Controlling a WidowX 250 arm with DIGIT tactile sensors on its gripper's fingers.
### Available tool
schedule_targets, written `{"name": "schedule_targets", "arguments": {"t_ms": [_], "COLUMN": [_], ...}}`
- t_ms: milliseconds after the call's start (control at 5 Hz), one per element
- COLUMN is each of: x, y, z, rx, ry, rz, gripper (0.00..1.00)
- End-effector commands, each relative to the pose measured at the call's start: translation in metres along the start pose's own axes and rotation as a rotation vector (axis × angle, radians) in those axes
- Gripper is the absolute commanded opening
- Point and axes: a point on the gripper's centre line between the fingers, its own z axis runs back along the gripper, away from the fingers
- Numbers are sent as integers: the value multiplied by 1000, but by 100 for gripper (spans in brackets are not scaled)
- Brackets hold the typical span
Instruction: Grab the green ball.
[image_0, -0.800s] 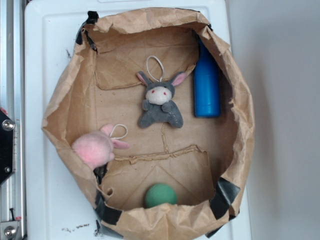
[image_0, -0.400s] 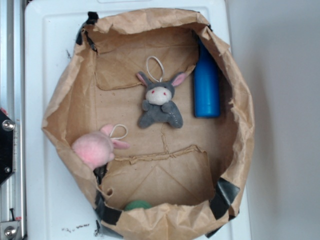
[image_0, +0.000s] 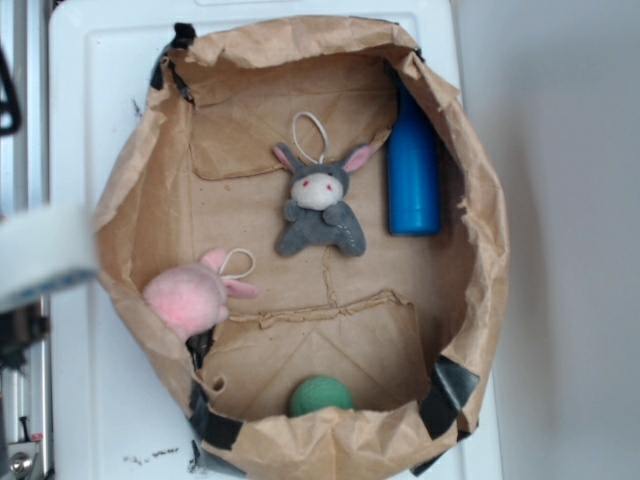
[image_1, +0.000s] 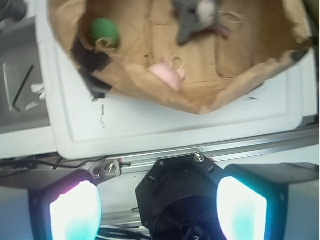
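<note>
Exterior view first: a shallow tub made of crumpled brown paper (image_0: 140, 180), patched with black tape at its lower corners, sits on a white tray (image_0: 80, 120). The green ball (image_0: 321, 396) lies at the bottom edge of the tub's floor, close against the near paper wall, with its lower part hidden by the folded rim. A pink plush (image_0: 190, 294) rests against the left wall, higher than the ball and to its left, well apart from it. A grey donkey toy (image_0: 320, 203) with a white loop lies face up near the middle. A blue cylinder (image_0: 413, 172) lies along the right wall. At the left edge a blurred white shape (image_0: 40, 252) reaches over the tray's side; what part of the arm it is cannot be told.

Wrist view: the gripper (image_1: 157, 210) hangs outside the tub, over a metal rail (image_1: 215, 150) beside the tray. Its two pale, glowing fingers (image_1: 75, 212) stand wide apart, with nothing between them. The green ball shows at the upper left, inside the tub beside a strip of black tape (image_1: 92, 62), far from the fingers. The pink plush lies nearer the middle of the tub's floor, and the grey donkey toy is at the top edge.
</note>
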Motion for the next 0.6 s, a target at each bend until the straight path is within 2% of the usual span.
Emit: {"name": "schedule_targets", "arguments": {"t_ms": [0,200,400], "x": [-1,43,95], "y": [-20,-12,-10], "z": [9,-36,-42], "rx": [-63,-66,-23], "ry": [-47,-104,-120], "rz": [-312,-517,-545], "gripper": [100,100,100]}}
